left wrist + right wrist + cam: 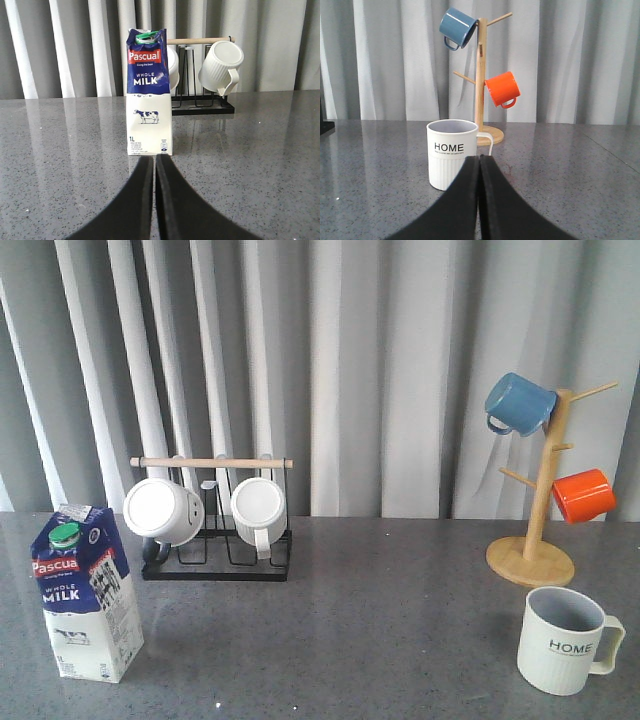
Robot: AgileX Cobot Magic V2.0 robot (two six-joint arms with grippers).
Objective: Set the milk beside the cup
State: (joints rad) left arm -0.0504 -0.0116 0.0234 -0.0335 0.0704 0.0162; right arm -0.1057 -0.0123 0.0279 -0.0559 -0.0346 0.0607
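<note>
The milk (85, 592) is a tall blue-and-white carton with a green cap, upright at the table's near left. In the left wrist view the milk (149, 92) stands just beyond my left gripper (154, 158), which is shut and empty, apart from it. The cup (563, 639), a pale mug lettered "HOME", stands at the near right. In the right wrist view the cup (452, 152) sits just beyond my right gripper (479, 158), which is shut and empty. Neither gripper shows in the front view.
A black wire rack (216, 550) with a wooden bar holds two white mugs (163, 511) behind the milk. A wooden mug tree (541, 500) at the back right carries a blue mug (519, 403) and an orange mug (583, 495). Grey curtains hang behind the table.
</note>
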